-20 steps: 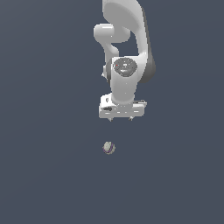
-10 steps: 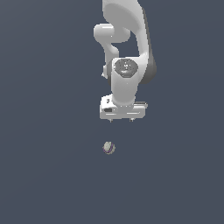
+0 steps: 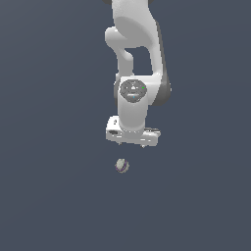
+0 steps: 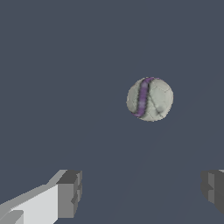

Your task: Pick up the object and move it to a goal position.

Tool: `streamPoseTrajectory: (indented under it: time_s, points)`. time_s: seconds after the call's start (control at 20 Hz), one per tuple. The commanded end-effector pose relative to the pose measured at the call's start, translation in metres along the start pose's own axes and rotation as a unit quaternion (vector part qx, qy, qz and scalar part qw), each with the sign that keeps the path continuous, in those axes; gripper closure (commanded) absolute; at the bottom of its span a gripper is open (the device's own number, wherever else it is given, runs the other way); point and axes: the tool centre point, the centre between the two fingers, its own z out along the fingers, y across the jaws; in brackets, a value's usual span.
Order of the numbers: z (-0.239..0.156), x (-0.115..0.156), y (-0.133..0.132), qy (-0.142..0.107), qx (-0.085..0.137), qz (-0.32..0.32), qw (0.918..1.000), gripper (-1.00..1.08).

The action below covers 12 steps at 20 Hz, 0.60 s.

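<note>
The object point(image 3: 122, 165) is a tiny grey-beige ball with a purple stripe, lying on the dark grey floor in the exterior view, just below my white gripper point(image 3: 132, 143). The wrist view shows the object point(image 4: 149, 99) large and round, off to one side of the gap between my fingers. My gripper point(image 4: 142, 194) is open: one grey fingertip point(image 4: 70, 194) and the other fingertip point(image 4: 213, 190) stand wide apart with nothing between them. The ball is apart from both fingers.
The white arm point(image 3: 135, 54) rises above the gripper. The dark grey floor point(image 3: 54, 196) spreads flat around the ball, with no other objects in view.
The arm has shifted slightly and the gripper has dropped a little closer to the ball. The ball has not moved.
</note>
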Motion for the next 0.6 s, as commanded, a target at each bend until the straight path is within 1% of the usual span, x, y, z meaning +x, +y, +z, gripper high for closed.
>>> streamPoseTrajectory:
  time_s: [0.0,0.25,0.55]
  points:
    - [0.008,0.015,0.007,0.003,-0.001,0.036,0.9994,-0.92]
    - [0.023,0.04,0.02,0.009,-0.003,0.098,0.9951,-0.92]
    - [0.035,0.058,0.029,0.014,-0.005,0.144,0.9895,-0.92]
